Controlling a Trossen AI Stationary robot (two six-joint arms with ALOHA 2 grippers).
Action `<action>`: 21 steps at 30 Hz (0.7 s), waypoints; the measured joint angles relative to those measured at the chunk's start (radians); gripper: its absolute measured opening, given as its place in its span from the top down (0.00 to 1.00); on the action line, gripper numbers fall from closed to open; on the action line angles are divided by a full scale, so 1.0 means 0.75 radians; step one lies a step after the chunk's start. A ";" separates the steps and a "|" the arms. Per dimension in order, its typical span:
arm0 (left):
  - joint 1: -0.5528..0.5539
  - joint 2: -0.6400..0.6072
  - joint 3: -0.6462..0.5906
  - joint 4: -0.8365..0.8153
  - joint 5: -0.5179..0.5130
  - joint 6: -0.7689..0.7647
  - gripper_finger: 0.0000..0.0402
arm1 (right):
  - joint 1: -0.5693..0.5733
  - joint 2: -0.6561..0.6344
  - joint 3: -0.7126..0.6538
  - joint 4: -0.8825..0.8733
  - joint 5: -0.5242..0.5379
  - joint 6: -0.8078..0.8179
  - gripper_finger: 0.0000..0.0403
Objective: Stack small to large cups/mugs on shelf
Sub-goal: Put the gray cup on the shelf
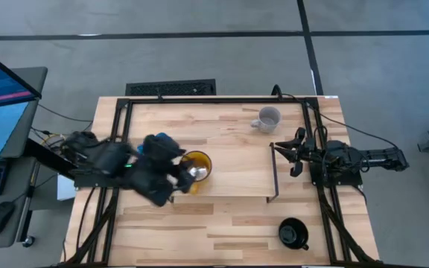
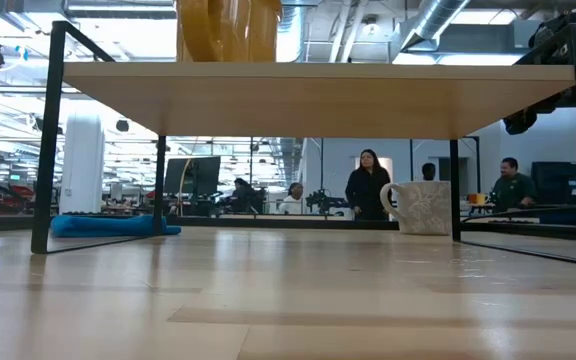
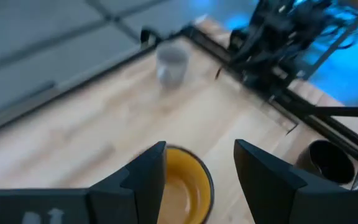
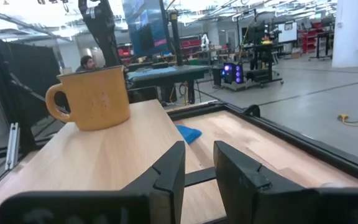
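Three mugs point(image 1: 196, 165) (one on the shelf point(image 1: 237, 160)).

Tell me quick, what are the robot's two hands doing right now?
Left gripper: open, fingers apart over the yellow mug on the shelf, holding nothing.
Right gripper: fingers partly open, holding nothing, waiting at the shelf's right end.

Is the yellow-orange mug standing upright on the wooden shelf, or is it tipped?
Upright: the yellow-orange mug stands on its base on the shelf, rim up.
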 joint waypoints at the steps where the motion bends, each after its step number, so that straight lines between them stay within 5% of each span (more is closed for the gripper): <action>1: -0.022 -0.016 0.000 0.000 -0.037 0.037 0.55 | 0.000 0.000 0.000 0.000 0.000 -0.003 0.74; 11: -0.178 -0.143 -0.126 0.002 -0.173 0.467 0.55 | 0.000 0.000 0.000 0.221 0.009 -0.012 0.74; 17: -0.290 -0.447 -0.490 0.022 -0.225 0.352 0.55 | 0.000 0.000 0.002 0.338 0.036 -0.012 0.74; 21: -0.386 -0.705 -0.833 0.242 -0.254 0.313 0.55 | 0.000 0.001 0.007 0.326 0.036 -0.012 0.74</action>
